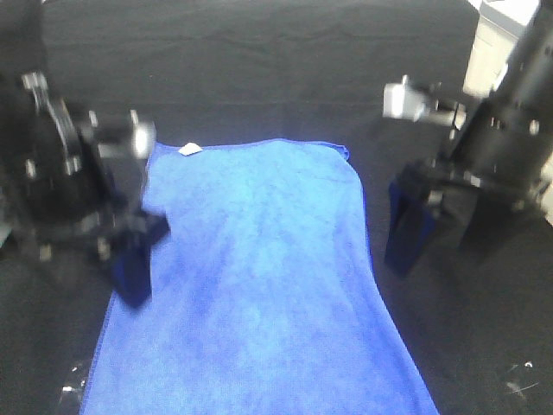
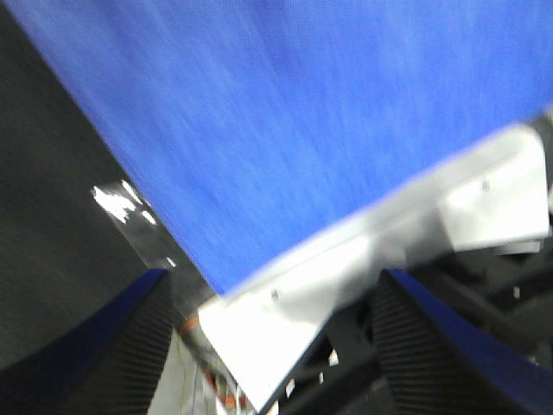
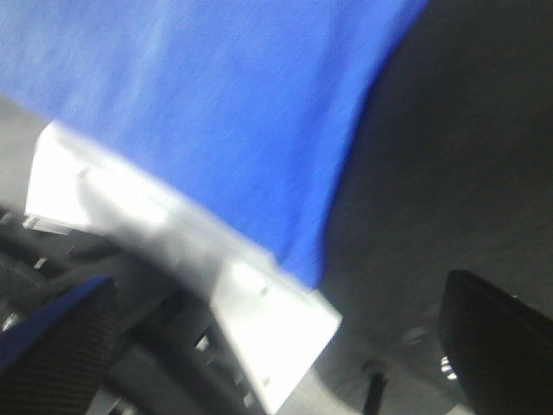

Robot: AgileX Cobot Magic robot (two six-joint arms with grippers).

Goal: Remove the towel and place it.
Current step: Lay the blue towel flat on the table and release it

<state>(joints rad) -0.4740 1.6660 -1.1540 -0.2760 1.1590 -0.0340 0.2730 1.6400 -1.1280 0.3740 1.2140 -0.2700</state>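
Note:
The blue towel (image 1: 259, 277) lies spread flat on the black table cloth (image 1: 259, 69), with its small white tag (image 1: 190, 149) at the far left corner. My left gripper (image 1: 130, 277) hovers blurred at the towel's left edge. In the left wrist view its dark fingers (image 2: 95, 346) stand apart with nothing between them, and the towel (image 2: 302, 112) fills the area beyond. My right gripper (image 1: 445, 251) hangs open just off the towel's right edge, over the cloth. The right wrist view shows its fingers (image 3: 497, 346) wide apart and empty beside the towel (image 3: 216, 104).
A white box-like object (image 1: 497, 35) stands at the far right corner behind the right arm. Small white specks (image 1: 518, 385) lie on the cloth near the front right, and more (image 1: 73, 385) near the front left.

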